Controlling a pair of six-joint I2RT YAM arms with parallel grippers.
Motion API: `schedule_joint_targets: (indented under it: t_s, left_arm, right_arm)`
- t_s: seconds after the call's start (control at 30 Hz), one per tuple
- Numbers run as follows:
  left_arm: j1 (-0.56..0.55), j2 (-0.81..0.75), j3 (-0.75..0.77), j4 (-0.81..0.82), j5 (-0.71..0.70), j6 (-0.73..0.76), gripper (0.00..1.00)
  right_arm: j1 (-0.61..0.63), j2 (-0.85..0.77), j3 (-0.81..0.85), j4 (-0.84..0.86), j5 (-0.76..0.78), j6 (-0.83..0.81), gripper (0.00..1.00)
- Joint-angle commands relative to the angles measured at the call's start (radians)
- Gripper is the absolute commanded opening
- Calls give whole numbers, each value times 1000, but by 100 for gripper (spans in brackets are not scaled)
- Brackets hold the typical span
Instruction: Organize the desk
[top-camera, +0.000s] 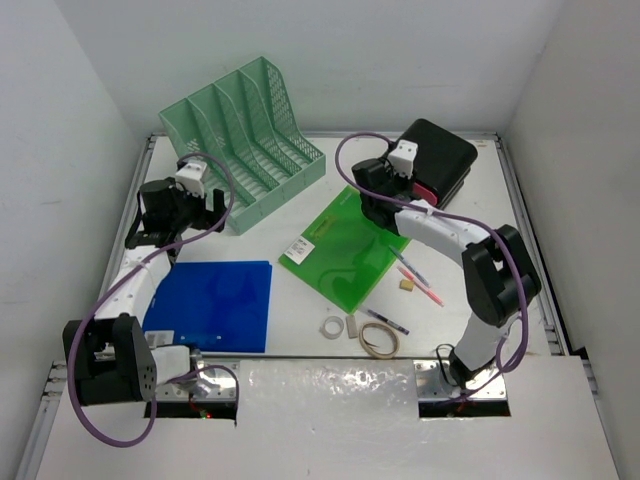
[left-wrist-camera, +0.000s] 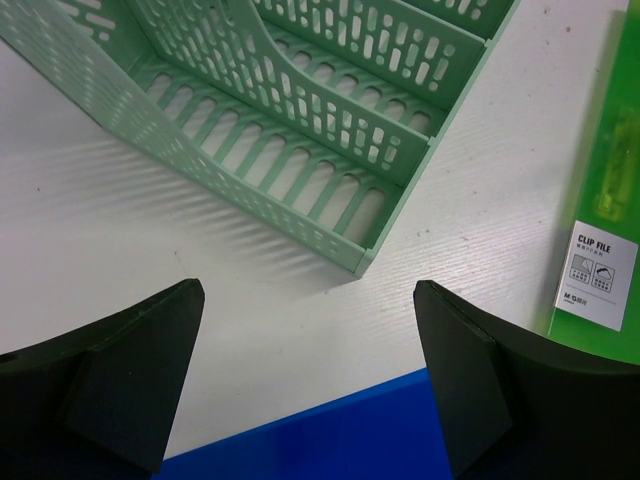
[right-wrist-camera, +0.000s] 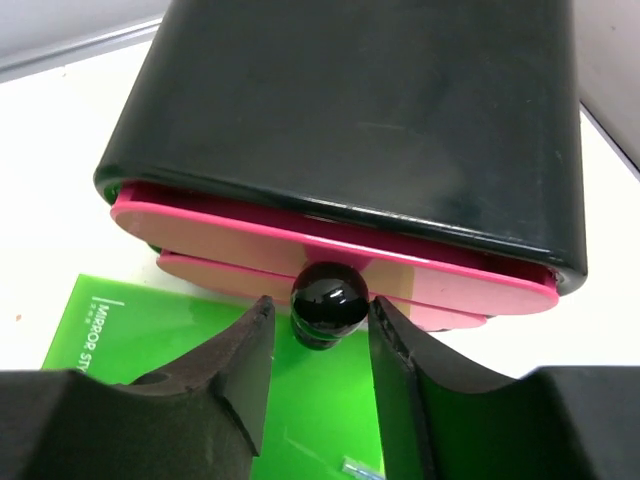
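The desk (top-camera: 520, 230) is a white tabletop with loose stationery on it. At the back right stands a black drawer box (top-camera: 440, 155) with pink drawers (right-wrist-camera: 230, 235). My right gripper (right-wrist-camera: 320, 302) has its jaws narrowed round the upper drawer's round black knob (right-wrist-camera: 328, 297). The right finger touches the knob and a thin gap shows at the left finger. My left gripper (left-wrist-camera: 310, 290) hangs wide open over bare desk (left-wrist-camera: 130, 220), between the mint-green file rack (left-wrist-camera: 300, 120) and the blue folder (left-wrist-camera: 330, 435), holding nothing.
A green clip file (top-camera: 345, 250) lies mid-desk, partly under the right gripper. Pens (top-camera: 415, 275), a tape roll (top-camera: 330, 327), an eraser (top-camera: 352, 327) and a rubber band (top-camera: 379, 340) lie near the front. White walls enclose the desk.
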Motion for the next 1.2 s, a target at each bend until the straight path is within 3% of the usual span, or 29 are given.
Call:
schedule_joint_targets:
  t_s: [0.0, 0.13, 0.27, 0.5, 0.63, 0.7, 0.8, 0.83, 0.9, 1.13, 1.17]
  left_arm:
    - [3, 0, 0, 28, 7, 7, 85]
    - [3, -3, 11, 11, 12, 7, 85]
    - [4, -2, 11, 10, 13, 13, 85]
    - [3, -6, 15, 6, 13, 10, 85]
    - [4, -8, 15, 6, 10, 13, 85]
    - [3, -8, 14, 5, 10, 13, 85]
    - [3, -7, 12, 6, 19, 12, 85]
    - [3, -6, 12, 6, 19, 12, 85]
    - [4, -6, 14, 5, 18, 12, 85]
    - [4, 0, 17, 2, 16, 16, 85]
    - [3, 3, 18, 2, 16, 16, 85]
  right_arm:
    - [-5, 3, 49, 40, 36, 2, 39]
    - [-5, 20, 47, 41, 53, -8, 28]
    - [-7, 14, 32, 55, 26, -9, 1]
    - [18, -58, -66, 97, -50, 25, 0]
    - [53, -54, -85, 97, 24, 5, 0]
    - [52, -65, -106, 141, 56, -9, 6]
    - [32, -57, -73, 156, 47, -46, 33]
    - [26, -49, -59, 152, 41, -50, 47]
    - [15, -20, -19, 130, 36, -52, 48]
    - [0, 5, -39, 138, -94, -27, 14]
    - [0, 4, -71, 153, -112, -31, 5]
